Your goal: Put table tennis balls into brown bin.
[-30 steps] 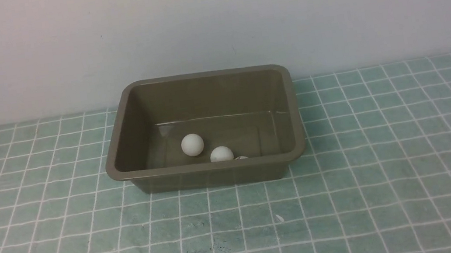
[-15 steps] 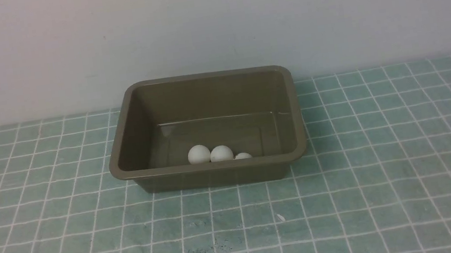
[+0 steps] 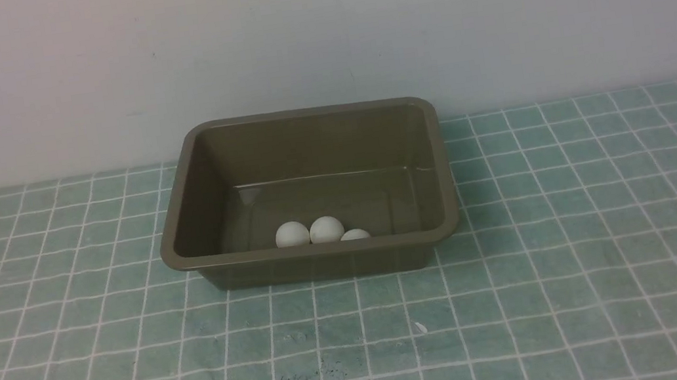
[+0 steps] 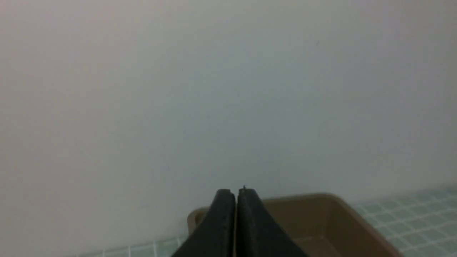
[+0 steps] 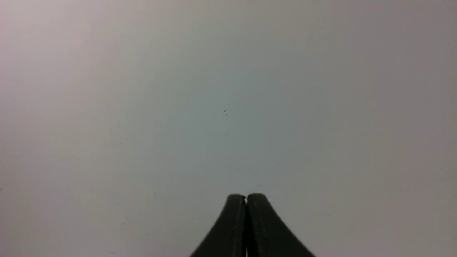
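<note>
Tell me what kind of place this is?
Probably a robot practice table, not a home: a green checked cloth, a bare white wall behind, and a brown bin holding three table tennis balls.

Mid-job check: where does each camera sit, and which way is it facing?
Front view: between the arms, looking forward and down at the brown bin holding three table tennis balls on the checked cloth; no arm shows.
Left wrist view: on the left wrist, facing the wall; left gripper shut, the bin's corner beyond it.
Right wrist view: on the right wrist, facing bare wall; right gripper shut.
Shared: front and left wrist both see the bin.
</note>
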